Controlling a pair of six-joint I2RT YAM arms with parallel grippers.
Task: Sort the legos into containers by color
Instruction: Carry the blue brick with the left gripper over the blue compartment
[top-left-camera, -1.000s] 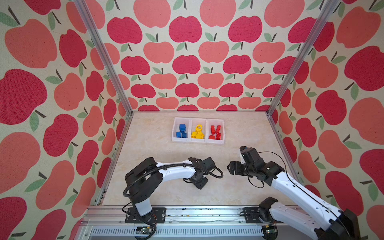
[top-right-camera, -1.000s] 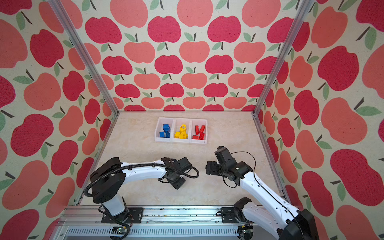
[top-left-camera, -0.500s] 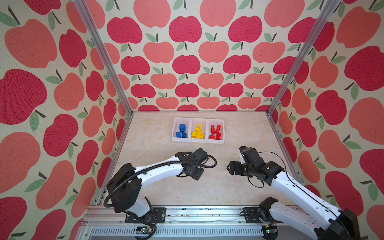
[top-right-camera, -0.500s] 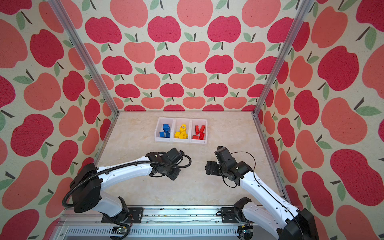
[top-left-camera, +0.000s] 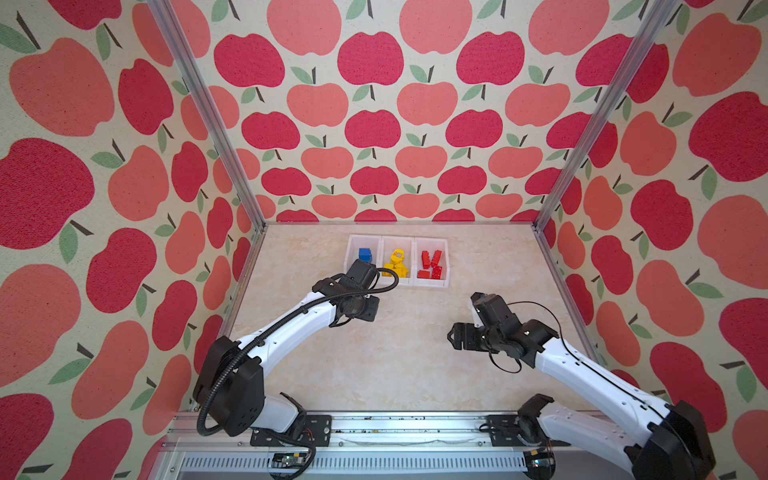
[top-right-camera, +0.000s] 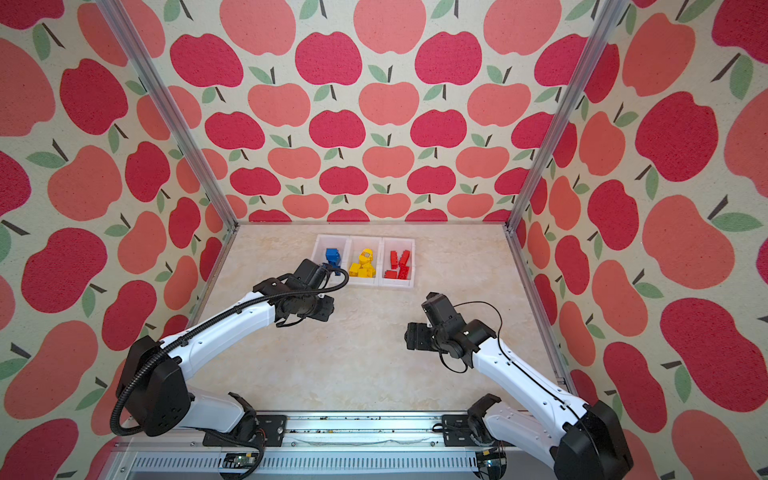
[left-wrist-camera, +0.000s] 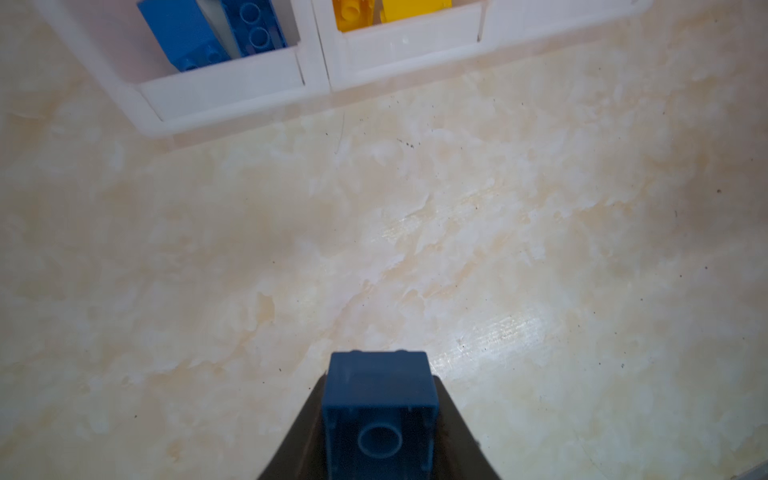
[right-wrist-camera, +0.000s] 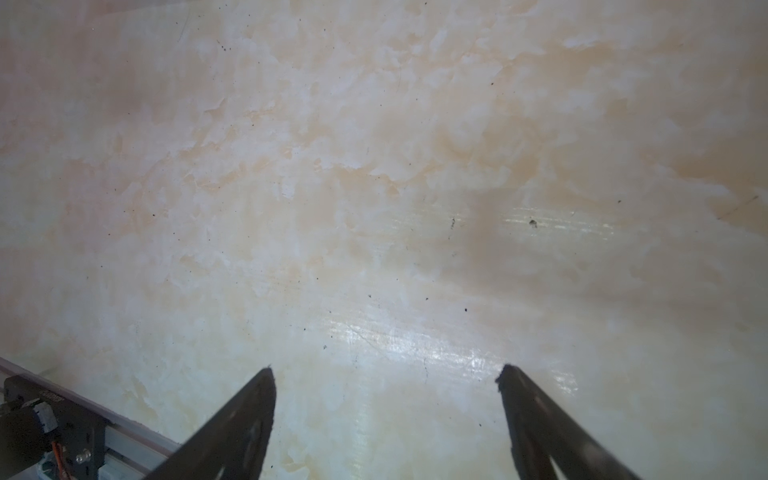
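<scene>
Blue lego clenched in the left gripper, hollow underside toward the wrist camera, pinched on both flanks. Apparently clear of the table. Over the last second carried from the near middle out toward the far left bin, not yet above it. Reads as the carry step, with release due once past the near wall.

Right gripper unchanged: spread wide, holding nothing, above bare tabletop on the right. No loose pieces seen on the table, so probably the last one to sort.

Farther out, containers in a row at the far middle:
- Left: blue bricks.
- Middle: yellow bricks plus a rounded yellow piece.
- Right: red bricks.

No colours mixed, as far as visible.
</scene>
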